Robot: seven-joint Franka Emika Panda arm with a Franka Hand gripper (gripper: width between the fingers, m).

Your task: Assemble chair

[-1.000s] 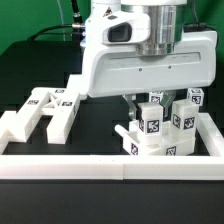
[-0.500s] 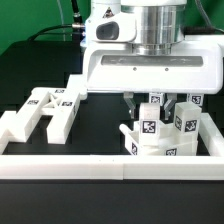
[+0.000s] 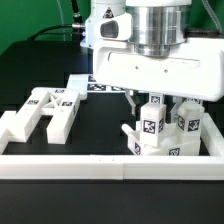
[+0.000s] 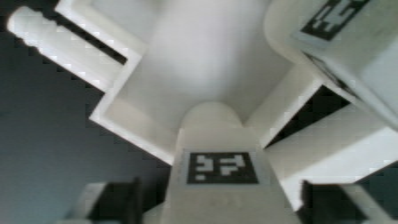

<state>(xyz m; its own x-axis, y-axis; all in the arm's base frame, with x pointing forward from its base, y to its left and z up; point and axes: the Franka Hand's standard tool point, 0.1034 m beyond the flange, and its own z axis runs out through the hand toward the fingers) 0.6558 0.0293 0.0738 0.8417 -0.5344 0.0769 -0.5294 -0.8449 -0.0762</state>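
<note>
The pincer [image 3: 156, 103] hangs straight down over the chair [image 3: 165, 140], its jaws part-way apart on either side of a tagged post [image 3: 151, 122]. In the wrist view the same post [image 4: 217, 160] sits between them with a dark gap on each flank. The jaws therefore look clear of it and hold nothing (the gaps are narrow, so a light brush on one side cannot be ruled out).

The post stands upright in the cluster of white parts that makes up the chair so far. In the exterior view that cluster sits against the wall [image 3: 60, 163], at about four o'clock on the table [image 3: 100, 130]. A second post [image 3: 190, 120] rises just beside the first, at three o'clock from it. Well apart, at nine o'clock from the pincer, an H-shaped frame [image 3: 45, 110] lies flat and untouched. The marker board [image 3: 98, 85] shows at eleven o'clock, behind the arm.

The parts look like hard, stiff plastic. They are probably light, and their smooth faces could slip. They should not yield to a squeeze, so the best hold is square across two flat parallel faces. For the H-shaped frame that would be one bar near its middle, so it does not swing. The joints are probably snug, and a crooked hold could jam a part.
</note>
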